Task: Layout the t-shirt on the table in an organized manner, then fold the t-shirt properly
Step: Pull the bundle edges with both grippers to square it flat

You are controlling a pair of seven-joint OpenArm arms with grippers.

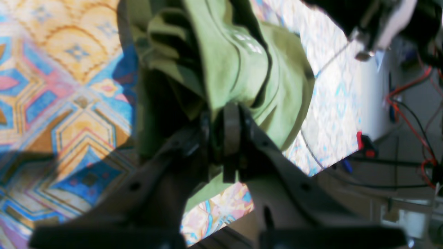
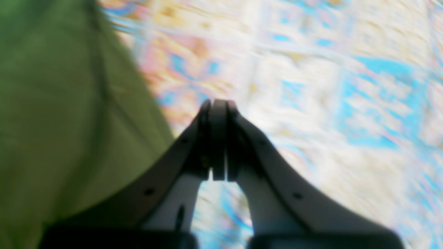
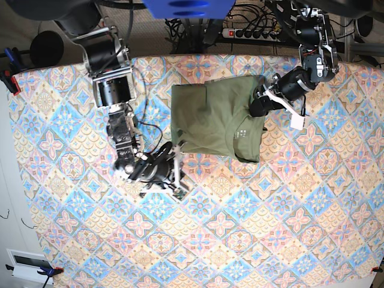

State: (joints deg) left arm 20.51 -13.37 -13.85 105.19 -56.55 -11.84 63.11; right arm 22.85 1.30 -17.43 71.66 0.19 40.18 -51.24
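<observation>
On my left wrist feed the left gripper (image 1: 231, 114) has its jaws pinched onto a bunched fold of the t-shirt (image 1: 242, 69), with the pale neck print showing just above the pinch. On my right wrist feed the right gripper (image 2: 218, 103) has its jaws pressed together on nothing, poised over the patterned table (image 2: 328, 86) just beside the shirt's edge. From the base view I see the t-shirt (image 3: 210, 117) lying partly folded on the far half of the table (image 3: 240, 240), the left gripper (image 3: 262, 96) at its right edge and the right gripper (image 3: 178, 169) at its near left corner.
</observation>
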